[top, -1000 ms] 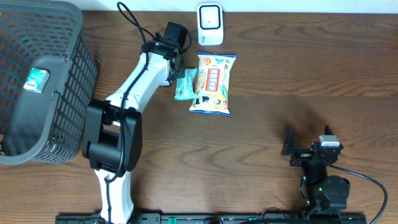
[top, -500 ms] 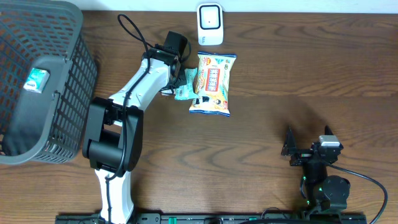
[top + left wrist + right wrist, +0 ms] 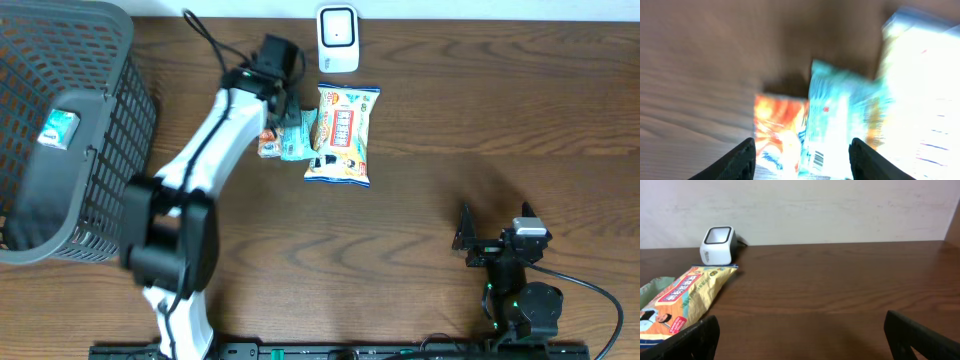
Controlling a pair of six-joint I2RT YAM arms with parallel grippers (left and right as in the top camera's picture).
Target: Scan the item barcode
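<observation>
Basket (image 3: 125,130) far left; snack bag (image 3: 340,135) near scanner (image 3: 338,40).

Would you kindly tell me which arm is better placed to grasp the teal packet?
Left. The left arm has its jaws open right over the teal packet, near the scanner; the right arm sits far off.

I can read no words anywhere. The snack bag (image 3: 341,135), upper middle of the overhead frame, carries red block lettering too small to make out. A barcode (image 3: 816,159) shows on the teal packet (image 3: 835,120), low in my blurred left wrist view.
</observation>
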